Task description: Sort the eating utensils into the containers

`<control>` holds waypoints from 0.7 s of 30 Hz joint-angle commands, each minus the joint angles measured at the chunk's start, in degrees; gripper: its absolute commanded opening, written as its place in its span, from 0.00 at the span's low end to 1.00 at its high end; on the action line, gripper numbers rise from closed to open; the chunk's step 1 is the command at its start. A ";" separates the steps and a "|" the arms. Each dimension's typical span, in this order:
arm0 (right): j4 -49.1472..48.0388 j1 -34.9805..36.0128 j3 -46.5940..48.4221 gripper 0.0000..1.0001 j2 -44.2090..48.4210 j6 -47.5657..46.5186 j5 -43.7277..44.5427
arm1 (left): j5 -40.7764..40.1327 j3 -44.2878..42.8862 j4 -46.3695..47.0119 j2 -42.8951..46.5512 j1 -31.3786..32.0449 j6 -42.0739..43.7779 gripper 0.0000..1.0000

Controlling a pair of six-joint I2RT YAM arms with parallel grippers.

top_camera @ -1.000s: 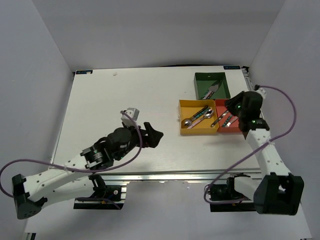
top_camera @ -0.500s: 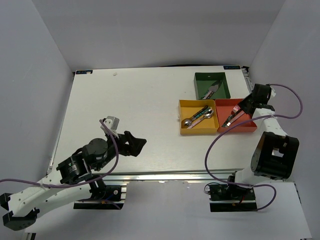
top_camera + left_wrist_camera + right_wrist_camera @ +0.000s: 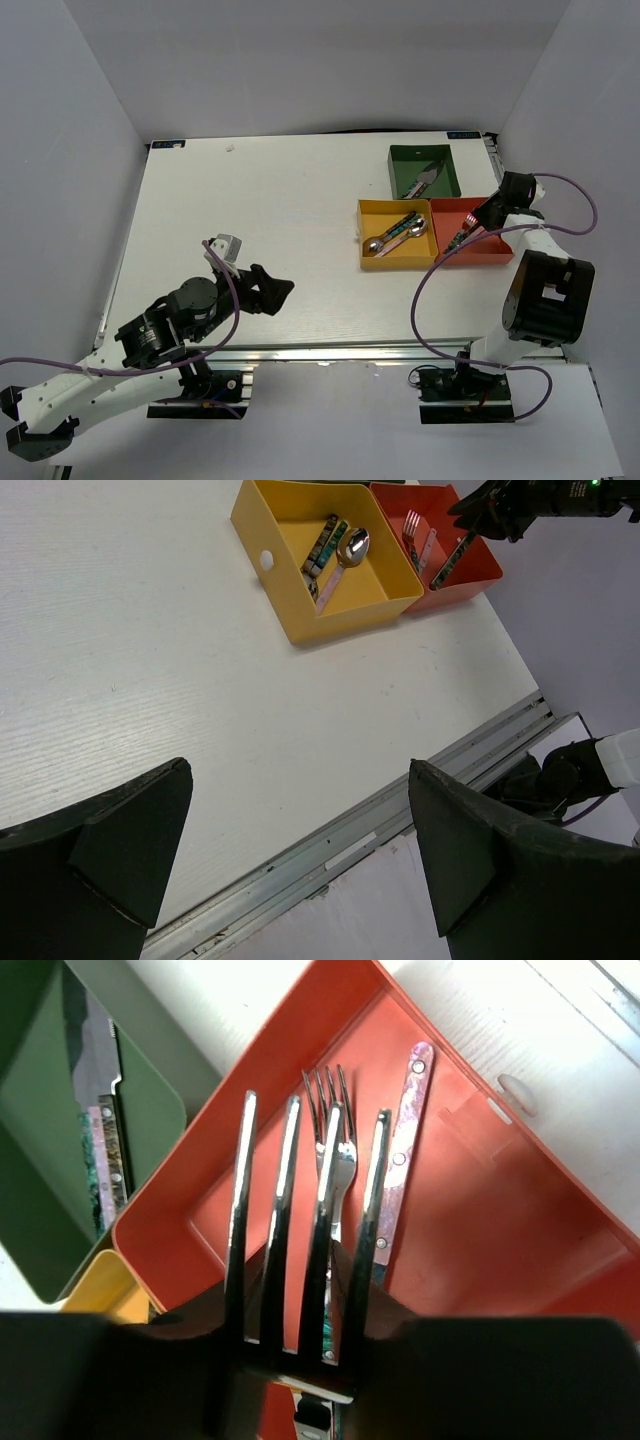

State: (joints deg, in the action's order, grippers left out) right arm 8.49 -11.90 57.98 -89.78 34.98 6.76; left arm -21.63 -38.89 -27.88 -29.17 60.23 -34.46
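Observation:
My right gripper (image 3: 310, 1360) is opening around a silver fork (image 3: 300, 1200) whose tines point out over the red tray (image 3: 480, 1220). One more fork lies in that tray, beside a piece with a pale pink handle (image 3: 405, 1150). From above, the right gripper (image 3: 492, 210) hangs at the red tray's (image 3: 487, 250) far right corner. The yellow tray (image 3: 373, 214) holds spoons (image 3: 396, 235). A knife (image 3: 426, 180) rests in the dark green tray (image 3: 408, 157). My left gripper (image 3: 276, 290) is open and holds nothing, high over the near left of the table; its fingers (image 3: 130, 850) frame bare tabletop.
The three trays sit together at the far right of the white table (image 3: 260, 210). The table's metal front rail (image 3: 400, 810) runs well under my left gripper. Grey walls close in on both sides. The right arm's purple cable (image 3: 440, 300) loops over the near right edge.
The left arm pulled back from mid-table toward the near left edge. The right arm folded back to the table's right edge, its gripper still over the red tray with the fork.

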 commanded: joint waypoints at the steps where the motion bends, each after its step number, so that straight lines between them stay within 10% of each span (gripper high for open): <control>1: -0.85 -0.05 2.76 0.38 -0.92 -0.71 0.71 | 0.36 0.40 0.28 0.16 0.07 0.53 0.98; 5: -1.11 -0.14 1.79 0.70 0.56 -0.35 0.97 | 0.18 0.31 0.19 -0.01 0.07 0.44 0.98; 16: 3.19 0.12 6.79 0.74 3.29 -1.32 -0.61 | -4.11 -0.56 -1.90 1.13 0.07 -0.61 0.98; 21: 7.41 4.85 9.09 0.89 11.80 -8.23 -2.98 | -28.16 -7.49 -17.00 -4.83 -0.02 -13.13 0.98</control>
State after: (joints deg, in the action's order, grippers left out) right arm 14.04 -10.70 63.11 -84.88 32.56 5.80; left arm -32.88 -41.12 -34.39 -30.44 60.25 -38.65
